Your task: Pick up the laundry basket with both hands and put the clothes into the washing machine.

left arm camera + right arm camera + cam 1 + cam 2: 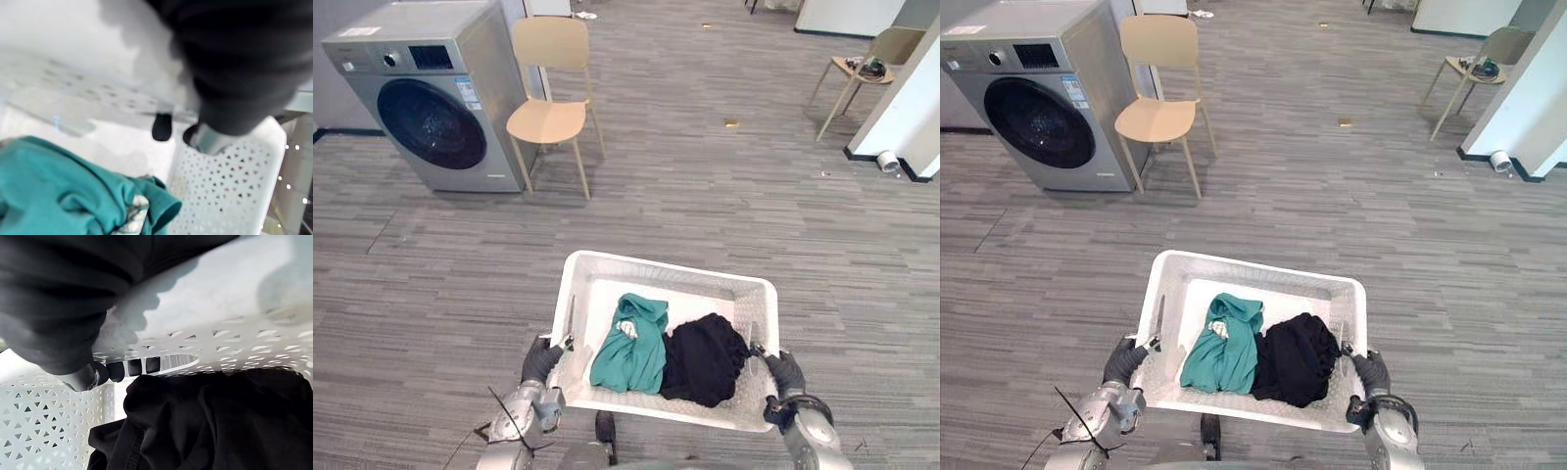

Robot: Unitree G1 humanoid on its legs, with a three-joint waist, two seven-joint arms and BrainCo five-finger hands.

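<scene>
White plastic laundry basket [666, 269] is held near, w/ L hand [541, 360] and R hand [785, 373] curled through its side handle slots for level carry. Clothes [631, 348] are kept inside; washing machine [431, 98] is located far left.

The grey floor [724, 206] carries a washing machine [431, 108] and chair [546, 119].

left robot hand [208, 139] curled on white basket [230, 186] | teal garment [58, 191] lying inside, crumpled
</scene>
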